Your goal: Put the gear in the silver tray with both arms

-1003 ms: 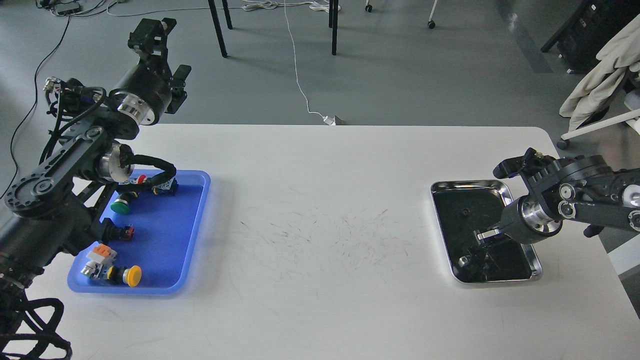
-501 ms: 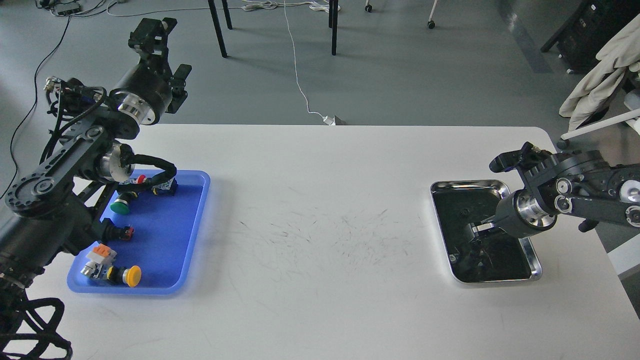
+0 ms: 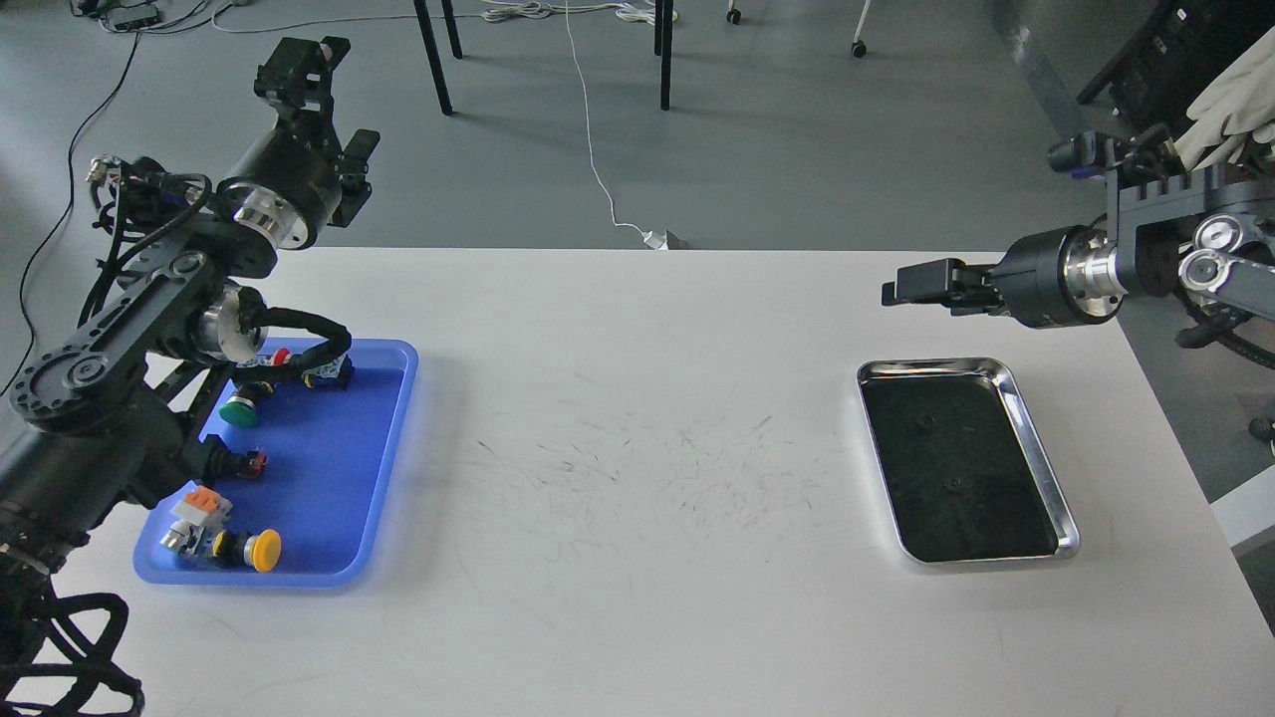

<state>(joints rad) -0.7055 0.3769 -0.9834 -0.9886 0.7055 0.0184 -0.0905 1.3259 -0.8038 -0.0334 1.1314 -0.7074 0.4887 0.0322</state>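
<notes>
While both grippers' states are unclear | scratched white table [image 3: 637, 558] | grey floor [image 3: 797, 149]

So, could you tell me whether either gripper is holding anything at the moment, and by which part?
Nothing can be seen in either. The right gripper hangs beyond the silver tray, nothing between its fingers. The left gripper is raised past the table's far edge, also without anything.

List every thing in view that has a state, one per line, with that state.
silver tray: flat on the table, two small dark bits on its bottom, too small to name.
blue tray: flat on the table, push buttons lying in it.
yellow button: on its side in the blue tray.
left gripper: raised beyond the table edge, holding nothing visible.
right gripper: raised above the table behind the silver tray, empty-looking.
</notes>
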